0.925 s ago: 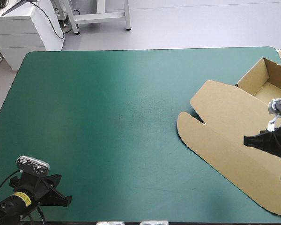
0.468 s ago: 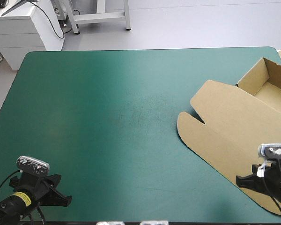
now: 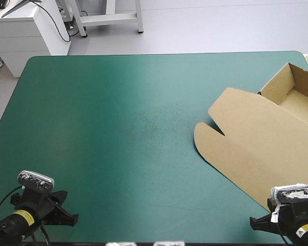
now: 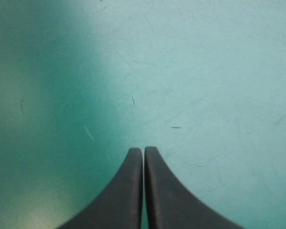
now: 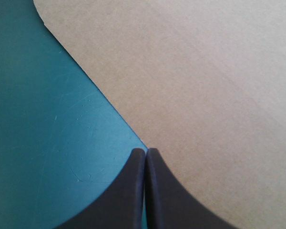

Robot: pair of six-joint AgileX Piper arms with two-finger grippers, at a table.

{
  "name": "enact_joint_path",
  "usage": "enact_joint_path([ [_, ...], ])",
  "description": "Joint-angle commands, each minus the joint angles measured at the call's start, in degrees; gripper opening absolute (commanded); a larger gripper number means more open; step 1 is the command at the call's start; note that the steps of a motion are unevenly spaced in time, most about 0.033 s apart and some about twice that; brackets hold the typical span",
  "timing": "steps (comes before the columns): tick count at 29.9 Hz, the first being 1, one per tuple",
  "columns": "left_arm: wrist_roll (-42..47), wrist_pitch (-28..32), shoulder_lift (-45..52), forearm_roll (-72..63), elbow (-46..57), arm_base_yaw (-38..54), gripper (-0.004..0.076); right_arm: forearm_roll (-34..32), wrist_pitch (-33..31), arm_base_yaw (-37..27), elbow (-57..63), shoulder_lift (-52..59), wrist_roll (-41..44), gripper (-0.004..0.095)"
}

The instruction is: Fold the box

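The box (image 3: 256, 148) lies at the right side of the bench (image 3: 118, 128), partly folded; its tray (image 3: 292, 95) stands open with walls raised at the far right corner, running past the bench's right edge; its lid (image 3: 246, 143) lies flat on the teal-green cover (image 3: 92, 92), spread from the tray toward the middle and the near edge, with a notch cut in its left rim between two rounded flaps.

The left claw (image 3: 61, 209) sits at the near left corner of the bench, well apart from the box; in its wrist view the black fingers (image 4: 128, 191) are pressed together into one pointed arch, holding nothing, with only scuffed cover ahead of them.

The right claw (image 3: 262, 224) sits at the near right corner, just beside the lid's near end; in its wrist view the fingers (image 5: 164, 195) are likewise closed tip to tip; the tip stands right at the lid's edge, brown board ahead and to one side, teal-green cover to the other; whether the tip touches the board cannot be told.
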State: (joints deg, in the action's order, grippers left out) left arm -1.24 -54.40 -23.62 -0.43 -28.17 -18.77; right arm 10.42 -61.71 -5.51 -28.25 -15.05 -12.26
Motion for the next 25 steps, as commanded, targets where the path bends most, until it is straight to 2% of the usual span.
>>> enact_joint_path([
  [1,0.14,2.69,-0.48,-0.66,-1.32,-0.24,-0.0008,1.61,3.61,0.11,-0.66,1.08,-2.15,-0.0021],
  [25,0.14,2.69,-0.48,-0.55,-1.32,-0.24,-0.0008,1.08,3.5,0.11,-0.66,2.11,-2.77,-0.0021],
])
